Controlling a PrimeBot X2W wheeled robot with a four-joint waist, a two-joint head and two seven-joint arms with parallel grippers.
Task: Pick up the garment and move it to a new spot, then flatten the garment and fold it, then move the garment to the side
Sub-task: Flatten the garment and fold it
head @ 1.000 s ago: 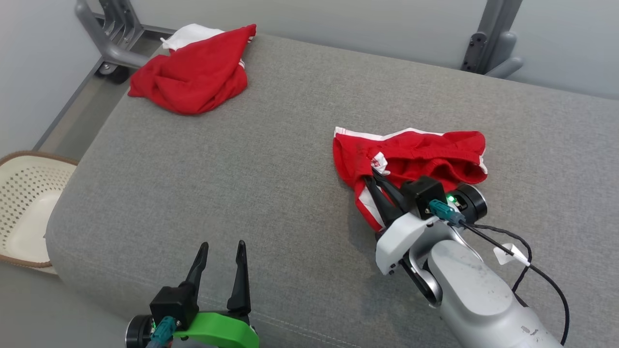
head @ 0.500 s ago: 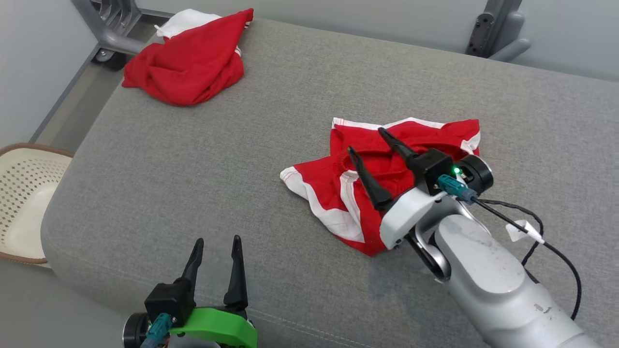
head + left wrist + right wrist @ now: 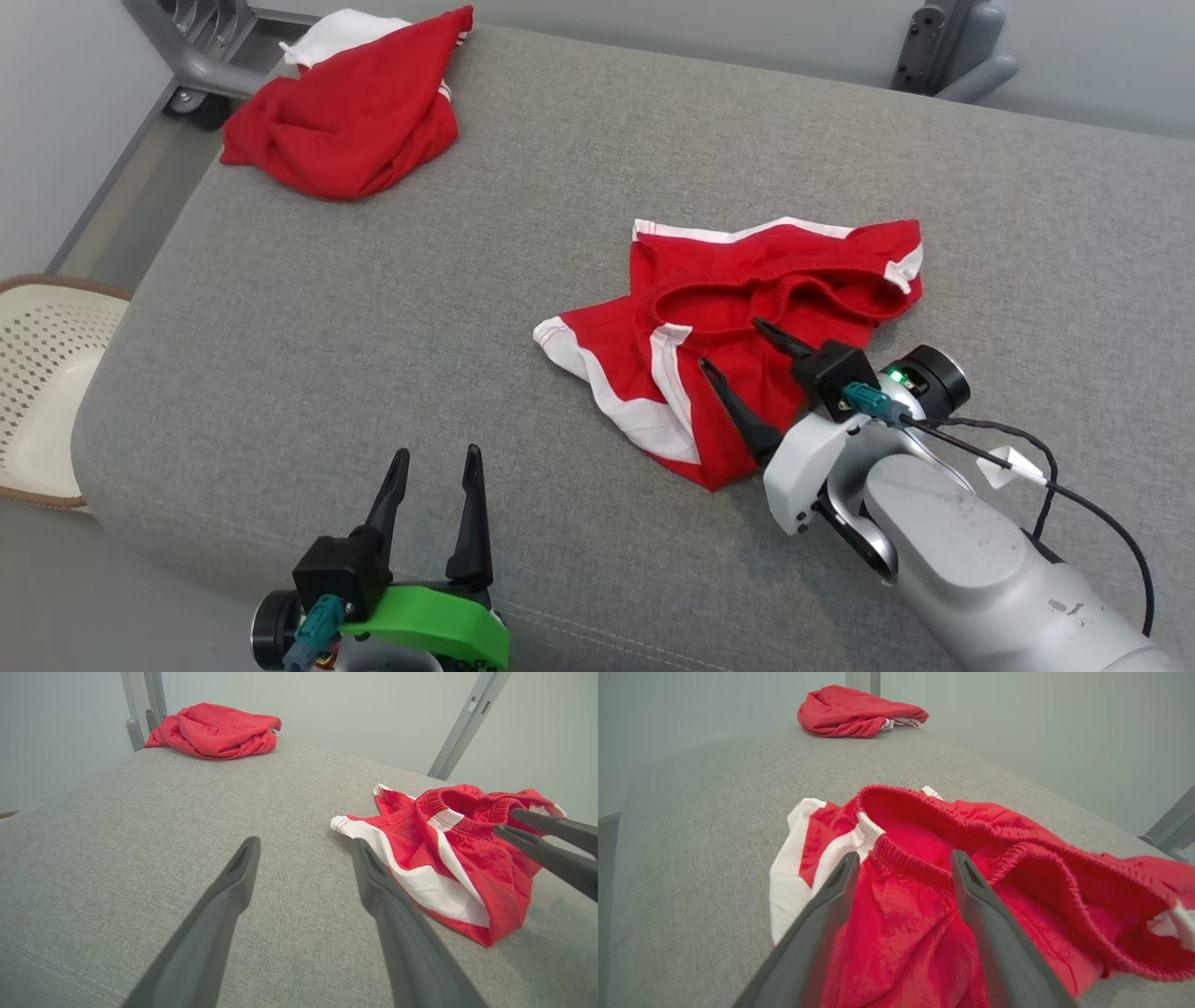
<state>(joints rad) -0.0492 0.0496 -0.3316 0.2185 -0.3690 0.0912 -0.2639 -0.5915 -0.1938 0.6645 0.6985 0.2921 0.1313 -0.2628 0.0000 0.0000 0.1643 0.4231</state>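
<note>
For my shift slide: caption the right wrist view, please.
Open right pincer poised over the crumpled red shorts on the grey cushion, a second red garment at its far end.

Your red, white-striped shorts (image 3: 709, 280), lying crumpled just 3 o'clock of head-view centre, waistband gaping, one leg pointing to 8 o'clock

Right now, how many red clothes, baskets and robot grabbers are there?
Red garments: 2, the shorts and the crumpled garment
Baskets: 1, the basket
Grippers: 2, the left gripper and the right gripper
Total: 5
</note>
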